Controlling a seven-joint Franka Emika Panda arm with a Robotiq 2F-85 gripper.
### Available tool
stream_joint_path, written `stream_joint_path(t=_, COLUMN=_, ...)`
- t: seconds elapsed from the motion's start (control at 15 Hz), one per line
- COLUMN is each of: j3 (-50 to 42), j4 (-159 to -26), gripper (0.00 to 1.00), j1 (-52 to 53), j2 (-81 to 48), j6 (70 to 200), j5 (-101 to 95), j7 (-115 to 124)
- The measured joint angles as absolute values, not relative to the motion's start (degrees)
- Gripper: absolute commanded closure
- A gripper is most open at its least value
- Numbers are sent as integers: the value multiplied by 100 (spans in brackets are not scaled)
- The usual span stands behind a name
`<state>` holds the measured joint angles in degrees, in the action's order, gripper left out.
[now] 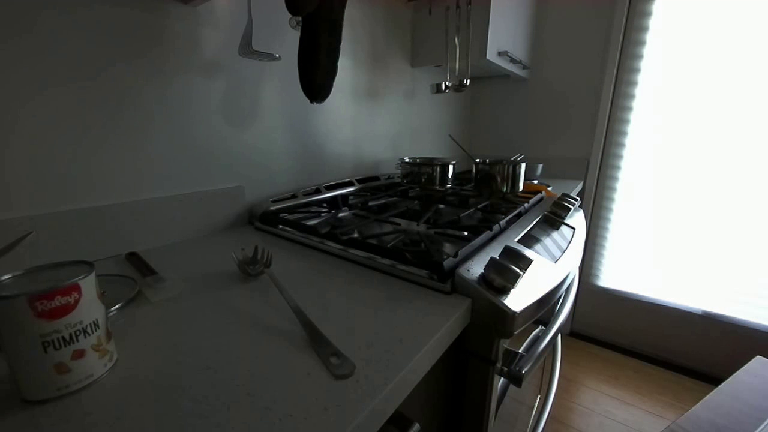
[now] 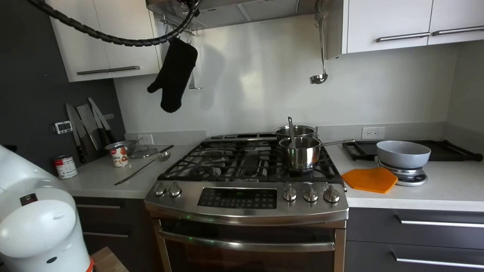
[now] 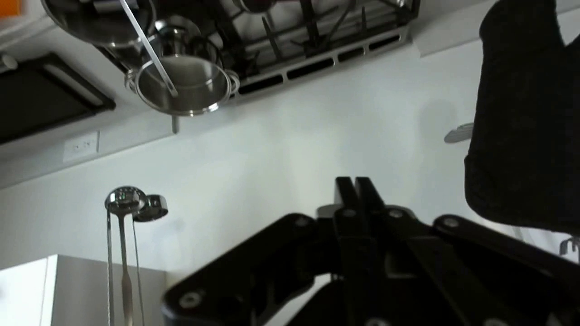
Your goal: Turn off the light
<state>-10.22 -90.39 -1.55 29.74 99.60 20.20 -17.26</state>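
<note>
White pleated blind (image 1: 696, 150), frame right, in an exterior view only; black two-fingered gripper (image 3: 353, 182), tips together; we can't place the light.

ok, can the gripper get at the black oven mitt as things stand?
Likely yes: in the wrist view the black oven mitt hangs to one side of the gripper, with no obstacle visible between them. The jaws are shut, so they'd probably need to open first; depth is hard to judge.
</note>
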Motion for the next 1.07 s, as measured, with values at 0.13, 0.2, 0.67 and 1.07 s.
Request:
stream_joint_path(t=0.13, j3=-1109, j4=-9091, gripper=44, j1=-170, j2=3092, j6=9485, j5=1843, j7=-1726)
stream_joint_path(t=0.2, j3=-1138, j4=-9157, gripper=37, j1=-184, j2=3136, j6=9328, j5=1762, j7=-1726)
stream_joint_path(t=0.67, j3=-1018, j4=-10169, gripper=0, j1=-285, j2=3283, j6=8948, j5=1020, j7=-1723)
stream_joint_path(t=1.07, j3=-943, j4=-11158, gripper=0, j1=-357, j2=3434, j6=8936, j5=520, j7=-1702)
